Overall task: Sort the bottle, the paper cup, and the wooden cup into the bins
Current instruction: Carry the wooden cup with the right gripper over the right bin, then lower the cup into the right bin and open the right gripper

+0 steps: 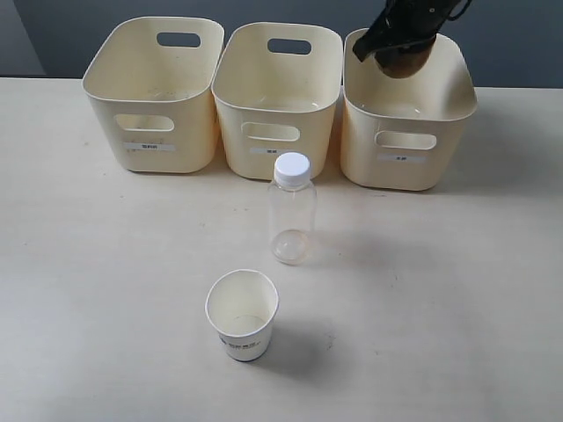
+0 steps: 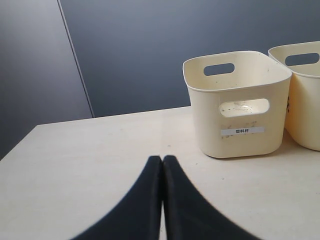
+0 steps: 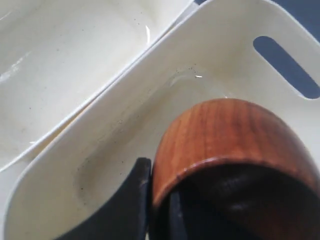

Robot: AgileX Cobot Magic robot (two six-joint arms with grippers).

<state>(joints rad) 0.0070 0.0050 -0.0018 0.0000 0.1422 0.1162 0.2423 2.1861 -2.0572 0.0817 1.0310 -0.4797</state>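
Observation:
My right gripper (image 1: 398,46) hangs over the right bin (image 1: 405,163), shut on the rim of the wooden cup (image 1: 403,61). In the right wrist view the reddish-brown wooden cup (image 3: 227,130) is pinched by its wall, one finger (image 3: 127,200) outside and one inside, above the right bin's floor (image 3: 130,145). The clear bottle (image 1: 291,209) with a white cap stands upright at mid-table. Nearer the front stands the white paper cup (image 1: 242,315), upright. My left gripper (image 2: 162,160) is shut on nothing, high over the table, well short of the left bin (image 2: 240,107).
Three cream bins stand in a row at the back: the left bin (image 1: 154,92), the middle bin (image 1: 277,101) and the right one. A dark wall rises behind the table. The middle bin's edge (image 2: 305,100) shows in the left wrist view.

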